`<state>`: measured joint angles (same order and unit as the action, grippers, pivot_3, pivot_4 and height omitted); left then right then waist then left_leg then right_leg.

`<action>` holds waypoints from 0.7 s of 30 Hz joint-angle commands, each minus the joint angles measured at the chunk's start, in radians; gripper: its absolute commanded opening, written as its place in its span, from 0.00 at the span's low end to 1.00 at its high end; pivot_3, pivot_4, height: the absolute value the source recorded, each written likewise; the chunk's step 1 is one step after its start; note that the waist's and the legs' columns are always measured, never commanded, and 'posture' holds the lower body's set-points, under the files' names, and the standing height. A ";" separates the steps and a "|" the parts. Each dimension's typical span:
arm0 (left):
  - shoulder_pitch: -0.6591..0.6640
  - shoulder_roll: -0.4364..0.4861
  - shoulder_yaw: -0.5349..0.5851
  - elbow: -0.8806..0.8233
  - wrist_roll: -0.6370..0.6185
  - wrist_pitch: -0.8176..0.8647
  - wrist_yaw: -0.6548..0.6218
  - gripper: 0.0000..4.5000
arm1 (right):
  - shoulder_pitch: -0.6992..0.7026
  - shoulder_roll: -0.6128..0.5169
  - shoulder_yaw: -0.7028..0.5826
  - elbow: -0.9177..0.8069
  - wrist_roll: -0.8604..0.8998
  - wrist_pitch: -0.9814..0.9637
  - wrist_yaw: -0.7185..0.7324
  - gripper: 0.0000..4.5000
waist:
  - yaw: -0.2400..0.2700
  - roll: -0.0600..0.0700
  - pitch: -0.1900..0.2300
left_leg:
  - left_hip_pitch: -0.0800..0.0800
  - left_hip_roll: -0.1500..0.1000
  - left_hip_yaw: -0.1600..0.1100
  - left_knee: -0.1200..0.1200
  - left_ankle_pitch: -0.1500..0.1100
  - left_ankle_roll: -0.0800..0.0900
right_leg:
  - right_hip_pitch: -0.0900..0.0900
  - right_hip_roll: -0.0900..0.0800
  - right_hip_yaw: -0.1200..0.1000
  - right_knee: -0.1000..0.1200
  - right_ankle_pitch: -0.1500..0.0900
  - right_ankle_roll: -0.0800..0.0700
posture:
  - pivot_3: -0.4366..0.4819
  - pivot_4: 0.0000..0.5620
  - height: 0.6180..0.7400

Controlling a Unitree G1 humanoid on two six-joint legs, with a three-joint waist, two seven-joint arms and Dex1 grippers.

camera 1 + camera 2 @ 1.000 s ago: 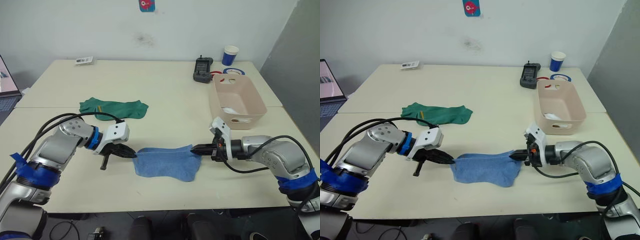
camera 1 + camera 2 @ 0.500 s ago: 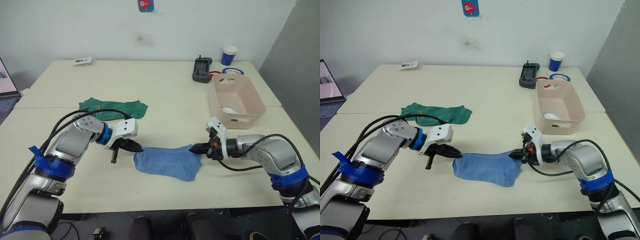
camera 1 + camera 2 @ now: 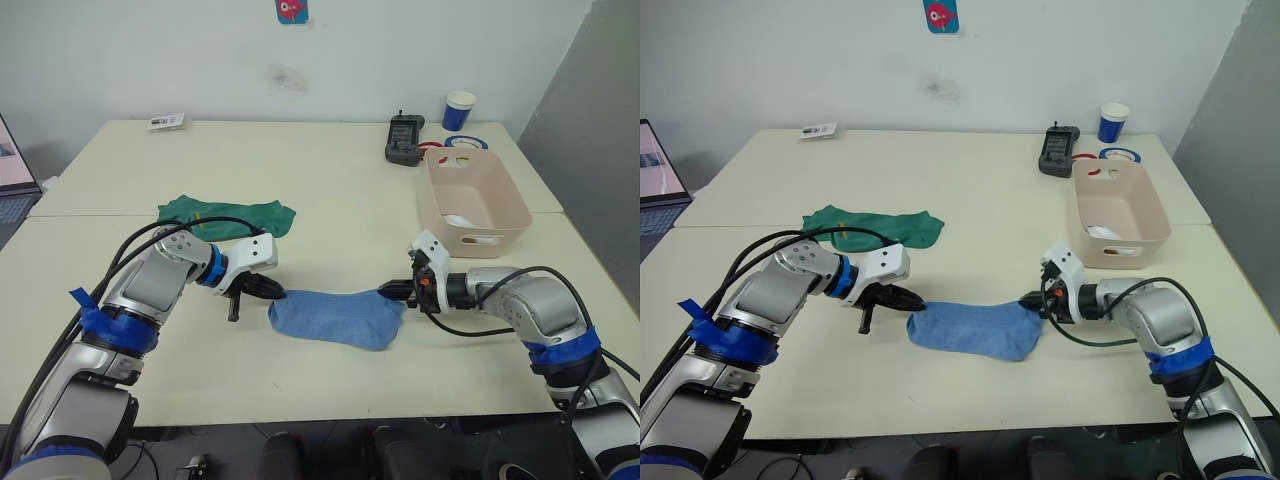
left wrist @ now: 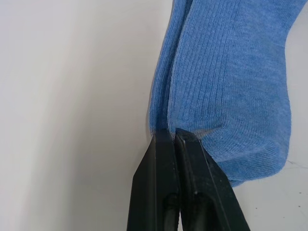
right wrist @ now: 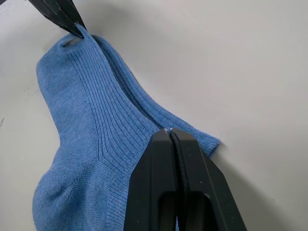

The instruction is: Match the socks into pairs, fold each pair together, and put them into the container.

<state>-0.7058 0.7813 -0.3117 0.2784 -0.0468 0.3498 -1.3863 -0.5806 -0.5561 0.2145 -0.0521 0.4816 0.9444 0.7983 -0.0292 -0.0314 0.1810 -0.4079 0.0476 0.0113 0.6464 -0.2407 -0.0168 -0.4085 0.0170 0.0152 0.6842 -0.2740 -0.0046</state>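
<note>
No writing is legible anywhere. Left claw (image 3: 274, 294) and right claw (image 3: 388, 292) each pinch an end of the light blue socks (image 3: 335, 318), now closer together than a second ago, the pair lying smooth on the desk (image 3: 330, 190). Beyond lie the dark green socks (image 3: 228, 216); the container (image 3: 470, 204) sits far right.

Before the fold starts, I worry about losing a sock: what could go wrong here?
Each tool, left and right, pinches only an edge of the stacked light blue socks, so one layer may slip free. The container stands close behind the right arm; a swing could knock it.
</note>
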 commanded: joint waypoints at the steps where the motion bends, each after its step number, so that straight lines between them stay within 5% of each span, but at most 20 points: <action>1: -0.011 -0.002 0.014 -0.015 -0.004 0.011 -0.001 0.01 | -0.029 0.005 -0.036 -0.008 -0.010 -0.020 -0.007 0.00 | 0.000 0.000 0.000 | 0.000 0.000 0.000 0.000 0.000 0.000 | 0.000 0.000 0.000 0.000 0.000 0.000 | 0.48 0.27 1.00; 21: 0.024 -0.037 0.023 -0.006 -0.006 0.011 0.049 0.01 | -0.027 0.007 -0.012 0.017 -0.053 -0.039 0.010 0.00 | 0.000 0.000 0.000 | 0.000 0.000 0.000 0.000 0.000 0.000 | 0.000 0.000 0.000 0.001 0.001 -0.001 | 0.48 0.27 1.00</action>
<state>-0.6791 0.7405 -0.3105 0.2855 -0.0475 0.3639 -1.3412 -0.6054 -0.5410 0.2184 0.0027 0.4298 0.9106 0.8046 -0.0288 -0.0314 0.1810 -0.4079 0.0474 0.0111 0.6466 -0.2407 -0.0168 -0.4085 0.0167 0.0151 0.6850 -0.2726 -0.0070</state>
